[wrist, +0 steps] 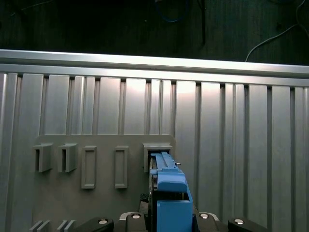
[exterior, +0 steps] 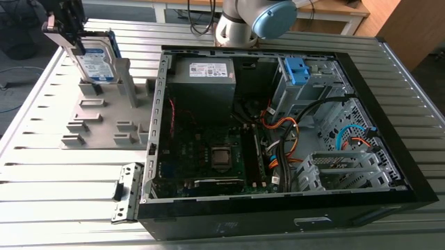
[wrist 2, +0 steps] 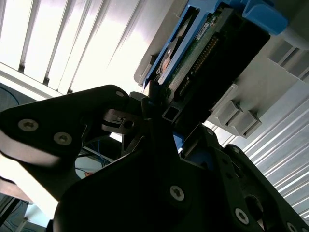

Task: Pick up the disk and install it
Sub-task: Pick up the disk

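Observation:
The disk (exterior: 96, 60) stands on edge at the back of a grey slotted holder (exterior: 104, 125), at the exterior view's far left. Its white-and-blue label faces the camera and a blue carrier frame runs along its edges. My gripper (exterior: 66, 25) is at the disk's upper end and is shut on it. In the second wrist view the dark fingers (wrist 2: 154, 104) clamp the end of the disk (wrist 2: 203, 53), whose circuit-board side shows. In the first wrist view the blue carrier (wrist: 169, 188) reaches down to a slot of the holder (wrist: 96, 166).
An open computer case (exterior: 389, 172) lies on the ribbed metal table (exterior: 62, 177), to the exterior view's right of the holder. Inside are a grey power supply box (exterior: 203, 78), a blue bracket (exterior: 297, 70) in the drive bay, a motherboard and loose cables. The arm's base (exterior: 243, 23) stands behind the case.

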`<state>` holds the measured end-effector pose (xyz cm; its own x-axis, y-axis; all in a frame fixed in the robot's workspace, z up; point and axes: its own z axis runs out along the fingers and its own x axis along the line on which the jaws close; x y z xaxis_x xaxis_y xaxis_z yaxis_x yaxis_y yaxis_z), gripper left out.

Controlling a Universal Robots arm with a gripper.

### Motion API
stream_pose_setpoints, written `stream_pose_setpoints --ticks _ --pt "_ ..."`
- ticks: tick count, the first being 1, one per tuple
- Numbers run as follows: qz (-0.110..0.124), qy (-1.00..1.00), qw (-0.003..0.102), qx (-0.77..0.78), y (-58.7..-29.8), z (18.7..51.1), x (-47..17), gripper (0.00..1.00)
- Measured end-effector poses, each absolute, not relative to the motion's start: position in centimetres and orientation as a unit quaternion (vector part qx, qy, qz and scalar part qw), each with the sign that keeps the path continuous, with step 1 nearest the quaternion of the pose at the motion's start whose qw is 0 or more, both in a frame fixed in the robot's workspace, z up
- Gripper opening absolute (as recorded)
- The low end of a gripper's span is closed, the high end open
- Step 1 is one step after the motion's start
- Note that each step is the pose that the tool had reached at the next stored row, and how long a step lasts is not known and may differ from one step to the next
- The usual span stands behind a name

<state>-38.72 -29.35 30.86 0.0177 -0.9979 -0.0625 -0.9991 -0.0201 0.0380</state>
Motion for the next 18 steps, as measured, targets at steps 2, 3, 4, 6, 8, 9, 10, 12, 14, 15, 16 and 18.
stream_pose_setpoints --ticks 2,3,4,6,8,9,10,12,14,15,16,18 --pt "0.036 0.7 0.008 -0.713 -29.35 30.92 -38.72 0.36" --pt "0.036 0.7 0.008 -0.713 -29.35 30.95 -38.72 0.36" --pt "0.036 0.7 0.008 -0.713 -29.35 30.98 -38.72 0.36" --pt "0.036 0.7 0.008 -0.713 -29.35 31.05 -38.72 0.36" --pt "0.036 0.7 0.008 -0.713 -29.35 31.12 -38.72 0.36" --pt "0.036 0.7 0.008 -0.713 -29.35 31.15 -38.72 0.36" --pt "0.036 0.7 0.008 -0.713 -29.35 31.17 -38.72 0.36" --pt "0.036 0.7 0.008 -0.713 -29.35 31.23 -38.72 0.36" --pt "0.036 0.7 0.008 -0.713 -29.35 31.28 -38.72 0.36" --pt "0.036 0.7 0.008 -0.713 -29.35 31.31 -38.72 0.36" --pt "0.036 0.7 0.008 -0.713 -29.35 31.35 -38.72 0.36" --pt "0.036 0.7 0.008 -0.713 -29.35 31.41 -38.72 0.36"
